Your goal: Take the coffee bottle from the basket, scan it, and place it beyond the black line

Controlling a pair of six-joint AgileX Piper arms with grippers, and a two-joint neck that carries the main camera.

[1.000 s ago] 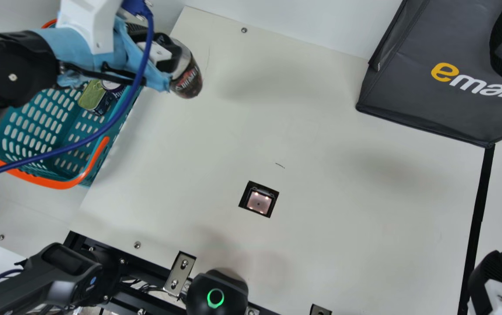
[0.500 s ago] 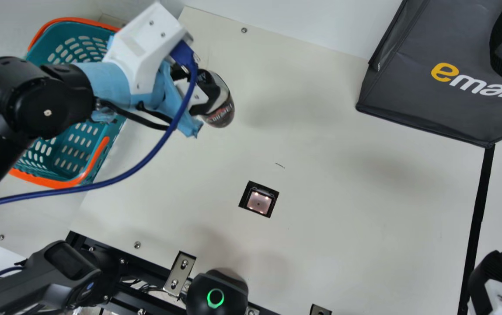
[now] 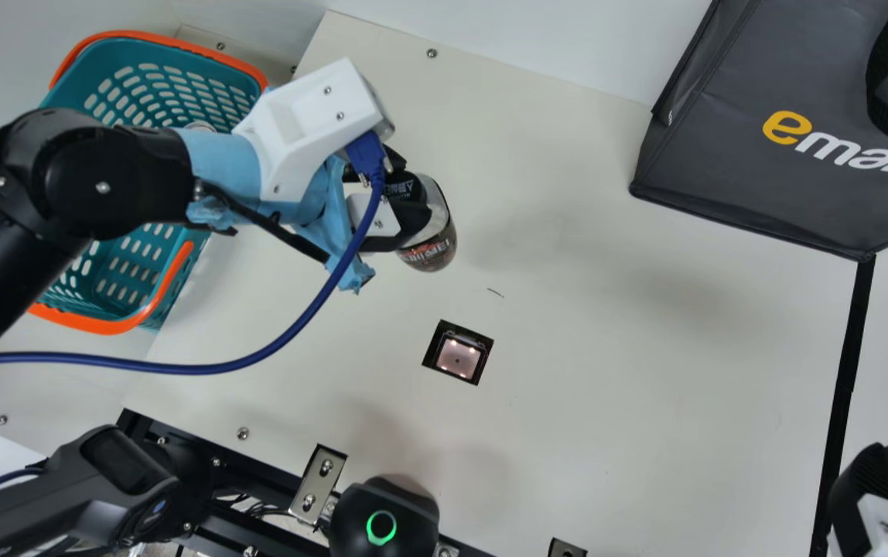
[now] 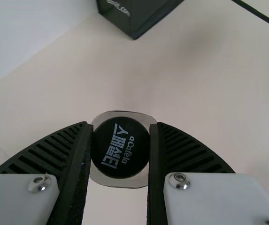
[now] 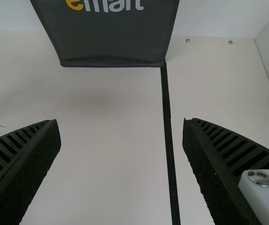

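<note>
Moved since the earlier frame: left end effector [image 3: 405, 195] and coffee bottle [image 3: 430, 249], rightward and nearer. Basket [image 3: 168, 280] stands at left. Left end effector is closed on the bottle, tilted above the worktop [image 3: 606, 425], left of the black line [image 3: 846, 363]. Right end effector [image 3: 865, 487], near right, is wide apart, holding nothing.

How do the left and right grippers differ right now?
The left gripper is shut on the coffee bottle; the right gripper is open and holds nothing. The left gripper is nearer the basket, the right gripper near the black line. Both have black ribbed fingers.
</note>
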